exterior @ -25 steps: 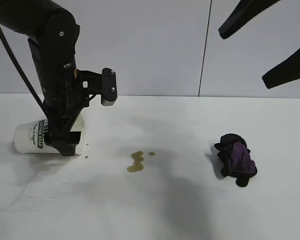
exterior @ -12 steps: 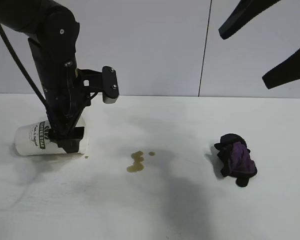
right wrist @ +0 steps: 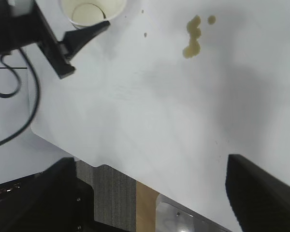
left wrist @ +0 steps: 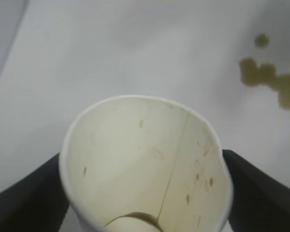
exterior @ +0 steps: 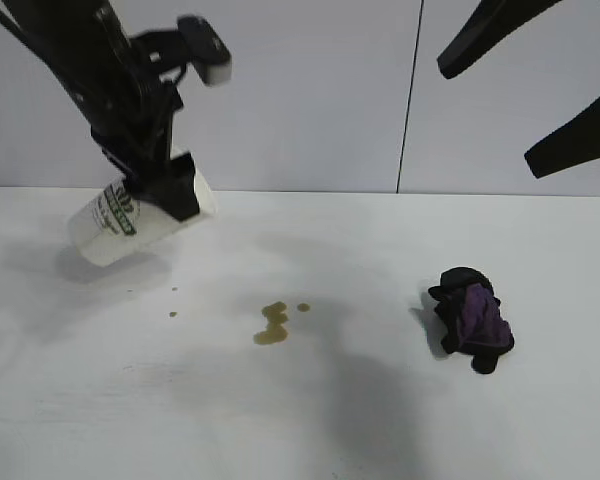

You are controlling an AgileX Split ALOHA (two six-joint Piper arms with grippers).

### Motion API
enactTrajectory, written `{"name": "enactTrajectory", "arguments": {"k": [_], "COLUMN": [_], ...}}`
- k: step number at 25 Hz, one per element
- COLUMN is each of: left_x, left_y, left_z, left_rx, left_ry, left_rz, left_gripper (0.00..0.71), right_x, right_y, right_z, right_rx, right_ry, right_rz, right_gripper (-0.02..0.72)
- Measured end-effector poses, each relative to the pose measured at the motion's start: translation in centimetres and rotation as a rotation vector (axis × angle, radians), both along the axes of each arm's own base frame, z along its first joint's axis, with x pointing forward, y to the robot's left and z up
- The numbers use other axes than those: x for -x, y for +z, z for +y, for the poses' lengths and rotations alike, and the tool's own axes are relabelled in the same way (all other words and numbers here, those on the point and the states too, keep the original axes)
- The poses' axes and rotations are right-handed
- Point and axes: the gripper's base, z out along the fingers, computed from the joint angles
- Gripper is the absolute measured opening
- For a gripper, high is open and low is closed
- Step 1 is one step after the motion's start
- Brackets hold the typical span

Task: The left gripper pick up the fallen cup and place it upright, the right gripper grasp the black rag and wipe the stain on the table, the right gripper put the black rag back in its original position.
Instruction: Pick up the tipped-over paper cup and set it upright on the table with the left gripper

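Observation:
My left gripper [exterior: 162, 198] is shut on the cup [exterior: 115, 226], a white paper cup with a green logo, and holds it in the air above the table's [exterior: 310, 420] far left. The cup is tilted, base down to the left, mouth up to the right. In the left wrist view the black fingers [left wrist: 24, 193] flank the cup's open mouth [left wrist: 145, 154], which is stained inside. The brownish stain [exterior: 272, 324] lies mid-table. The black rag [exterior: 472, 318] with a purple patch sits at the right. My right gripper [exterior: 488, 117] hangs open high at the upper right, holding nothing.
A few tiny droplets [exterior: 173, 314] lie left of the stain. The right wrist view shows the table's edge [right wrist: 101, 162] with dark equipment and a metal plate [right wrist: 176, 220] beyond it. A grey wall stands behind the table.
The left gripper has lifted the cup off the table, up and slightly right, tipping its mouth upward. The right arm, rag and stain have not moved.

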Motion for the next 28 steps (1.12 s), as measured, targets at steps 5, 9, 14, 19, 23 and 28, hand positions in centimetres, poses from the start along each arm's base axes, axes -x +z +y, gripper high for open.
{"name": "enactTrajectory", "arguments": {"k": [5, 9, 14, 19, 23, 28], "left_x": [0.3, 0.8, 2.5, 5.4, 7.3, 6.7], "left_y": [5.5, 7.0, 4.2, -0.6, -4.3, -7.0], "left_z": [4.3, 8.2, 11.8, 12.6, 12.4, 12.5], "left_rx": [0.340, 0.637, 0.881, 0.932, 0.845, 0.836], "left_ry": [0.072, 0.082, 0.044, 0.001, -0.070, -0.040], "left_rz": [-0.032, 0.000, 0.031, -0.031, -0.057, -0.013], "left_gripper": [0.573, 0.573, 0.573, 0.573, 0.573, 0.573], "right_x": [0.0, 0.0, 0.0, 0.0, 0.0, 0.0], "right_y": [0.0, 0.0, 0.0, -0.1, -0.1, -0.1], "right_z": [0.0, 0.0, 0.0, -0.1, -0.1, -0.1], "right_rx": [0.000, 0.000, 0.005, 0.009, 0.009, 0.010], "right_ry": [0.000, 0.001, 0.002, 0.003, 0.004, 0.002], "right_rz": [0.000, 0.001, 0.000, 0.001, 0.001, -0.001], "right_gripper": [0.578, 0.578, 0.578, 0.578, 0.578, 0.578]}}
